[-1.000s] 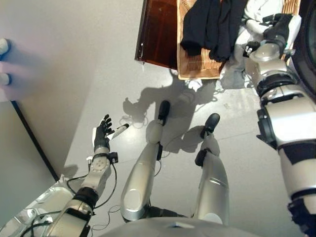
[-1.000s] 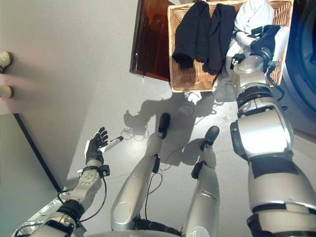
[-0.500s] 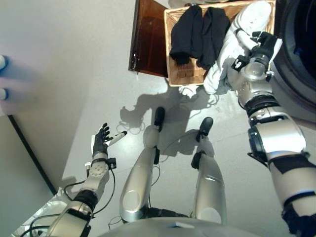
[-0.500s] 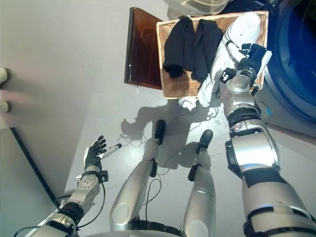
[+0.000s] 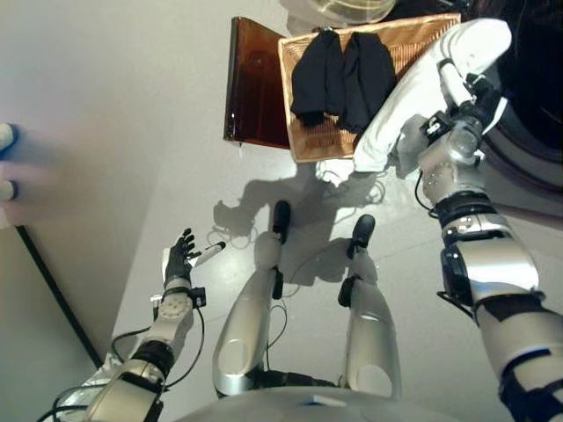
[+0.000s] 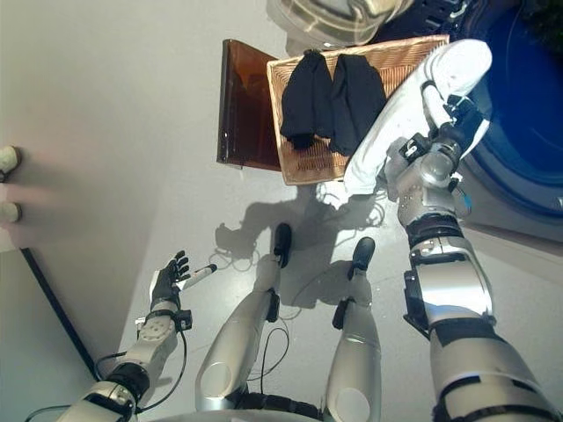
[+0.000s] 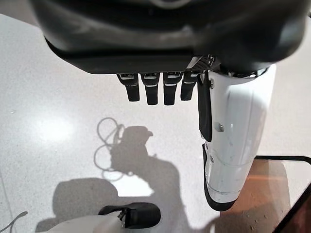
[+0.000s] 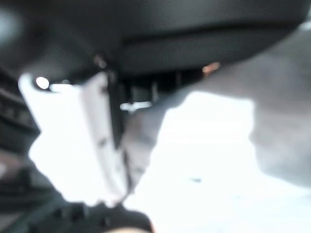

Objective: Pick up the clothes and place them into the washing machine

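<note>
A white garment (image 5: 400, 110) hangs stretched from my right hand (image 5: 479, 88), which is shut on its upper end beside the washing machine's round opening (image 6: 528, 132). The garment's lower end trails over the corner of the wicker basket (image 6: 413, 54) toward the floor. Two dark garments (image 5: 343, 75) lie draped over the basket's left side. White cloth (image 8: 204, 145) fills the right wrist view past the thumb. My left hand (image 5: 180, 257) hangs low at the left, open and holding nothing, its fingers (image 7: 153, 90) straight above the bare floor.
A dark brown panel (image 5: 255, 88) lies on the floor against the basket's left side. A clear rounded lid (image 6: 334, 13) shows beyond the basket. A person's shoes (image 6: 7, 185) stand at the far left edge. A dark line (image 5: 53, 264) runs across the floor at the left.
My right hand has risen and moved right toward the machine opening, drawing the white garment out of the basket. The camera has shifted. The left hand stays as it was.
</note>
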Motion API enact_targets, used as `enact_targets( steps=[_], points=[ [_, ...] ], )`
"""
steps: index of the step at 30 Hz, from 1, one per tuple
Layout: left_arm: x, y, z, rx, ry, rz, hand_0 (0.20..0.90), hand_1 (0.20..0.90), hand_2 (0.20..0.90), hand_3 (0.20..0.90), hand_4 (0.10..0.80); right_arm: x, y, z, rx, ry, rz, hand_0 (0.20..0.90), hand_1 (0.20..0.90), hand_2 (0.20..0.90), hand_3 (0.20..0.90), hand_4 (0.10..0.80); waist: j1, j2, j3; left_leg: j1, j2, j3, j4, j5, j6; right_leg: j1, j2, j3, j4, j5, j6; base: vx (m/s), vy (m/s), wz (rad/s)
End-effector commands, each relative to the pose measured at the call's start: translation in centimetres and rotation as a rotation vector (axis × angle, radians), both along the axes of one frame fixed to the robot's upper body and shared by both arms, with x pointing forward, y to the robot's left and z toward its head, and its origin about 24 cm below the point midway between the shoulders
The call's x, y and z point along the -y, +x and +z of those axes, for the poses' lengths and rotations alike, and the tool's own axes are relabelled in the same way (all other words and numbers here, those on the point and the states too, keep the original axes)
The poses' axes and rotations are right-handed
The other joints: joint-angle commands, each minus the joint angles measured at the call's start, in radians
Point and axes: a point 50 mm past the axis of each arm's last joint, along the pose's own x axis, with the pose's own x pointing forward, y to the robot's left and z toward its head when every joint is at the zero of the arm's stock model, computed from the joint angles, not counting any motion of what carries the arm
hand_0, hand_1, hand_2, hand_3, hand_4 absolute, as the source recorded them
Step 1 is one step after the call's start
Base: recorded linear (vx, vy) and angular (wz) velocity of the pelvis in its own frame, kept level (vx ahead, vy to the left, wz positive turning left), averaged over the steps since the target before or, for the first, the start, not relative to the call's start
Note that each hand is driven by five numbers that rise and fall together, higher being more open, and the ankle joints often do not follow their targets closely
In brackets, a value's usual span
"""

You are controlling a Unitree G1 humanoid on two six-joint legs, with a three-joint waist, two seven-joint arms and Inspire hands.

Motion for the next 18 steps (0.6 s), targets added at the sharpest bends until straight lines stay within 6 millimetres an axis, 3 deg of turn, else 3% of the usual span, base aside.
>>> enact_targets(
  steps=[1, 11, 14, 18],
  points=[
    [-1.6, -2.8, -2.1, -0.11, 0.039, 0.059, 0.9, 0.9, 0.9, 0.9, 0.8, 0.1, -1.3, 5.3, 0.333, -0.072, 0.007, 0.2, 0.2, 0.2, 0.2, 0.3, -0.003, -0.013, -0.107, 0.041, 0.009, 0.05, -0.008, -0.089, -0.089, 0.003, -0.015, 0.075, 0.039, -0.074, 0.029, 0.007, -0.006, -0.05],
    [-0.8, -3.7, -3.1, -0.16, 0.017, 0.054, 0.9, 0.9, 0.9, 0.9, 0.8, 0.0, -2.9, 4.0, 0.486, 0.071, 0.031, 0.2, 0.2, 0.2, 0.2, 0.3, -0.027, 0.006, -0.13, 0.06, 0.014, 0.067, -0.008, -0.098, -0.09, 0.011, -0.012, 0.093, 0.044, -0.082, 0.027, 0.012, -0.002, -0.06],
    [-0.8, -3.8, -3.2, -0.165, 0.013, 0.055, 0.9, 0.9, 0.9, 0.9, 0.8, 0.5, -3.2, 4.2, 0.515, 0.097, 0.017, 0.2, 0.2, 0.2, 0.2, 0.3, -0.03, 0.013, -0.136, 0.063, 0.014, 0.07, -0.008, -0.099, -0.09, 0.012, -0.011, 0.096, 0.044, -0.083, 0.026, 0.004, -0.001, -0.01],
    [-0.6, -4.3, -3.5, -0.181, 0.0, 0.046, 0.9, 0.9, 0.9, 0.9, 0.8, 2.5, -4.0, 5.0, 0.577, 0.149, -0.05, 0.2, 0.2, 0.2, 0.2, 0.3, -0.032, 0.031, -0.151, 0.071, 0.015, 0.073, -0.008, -0.102, -0.091, 0.015, -0.01, 0.101, 0.051, -0.091, 0.024, 0.005, 0.0, -0.01]
  ],
)
